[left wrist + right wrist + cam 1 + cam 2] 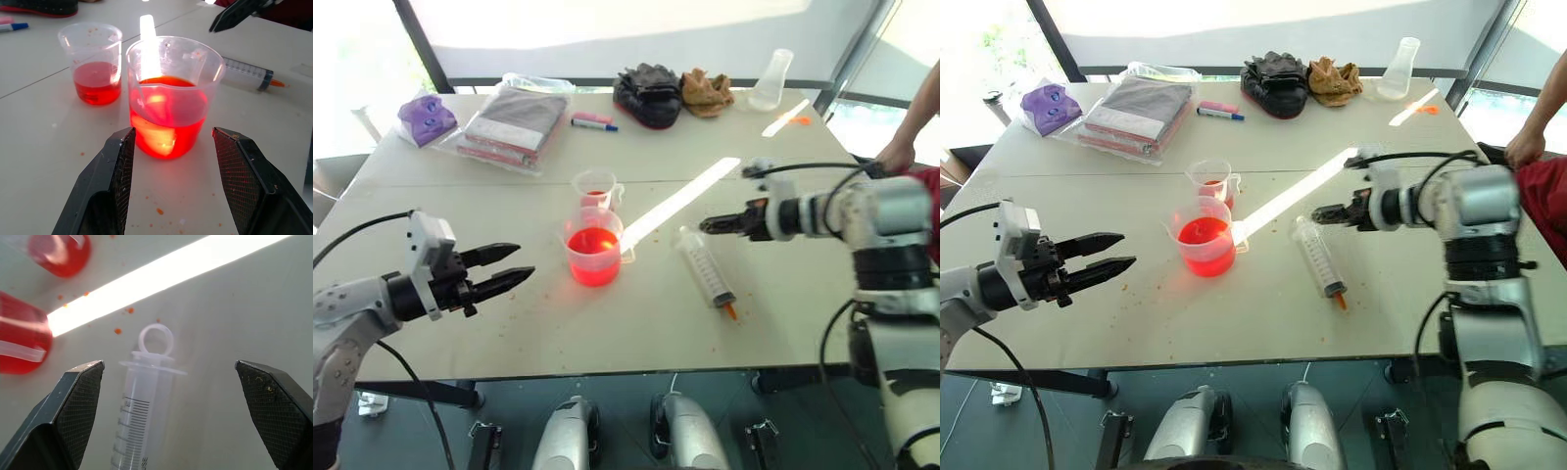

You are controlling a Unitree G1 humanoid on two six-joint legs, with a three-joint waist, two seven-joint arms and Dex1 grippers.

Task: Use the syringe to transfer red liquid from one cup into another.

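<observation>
On your table (705, 323), two cups, big cup (594, 246) and small cup (596, 188) both holding red liquid, one syringe (705, 264) lying loose, left gripper (504, 270) released, right gripper (708, 225) released above the syringe.

We work at a makeshift lab bench: a plain table (509, 333) by windows, with a conical flask (771, 80), measuring cups (594, 245) and gloves (647, 93).

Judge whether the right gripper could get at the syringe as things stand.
Probably yes. The right gripper is open above the syringe, which lies flat on the table, clear of both cups, with nothing between them.
</observation>
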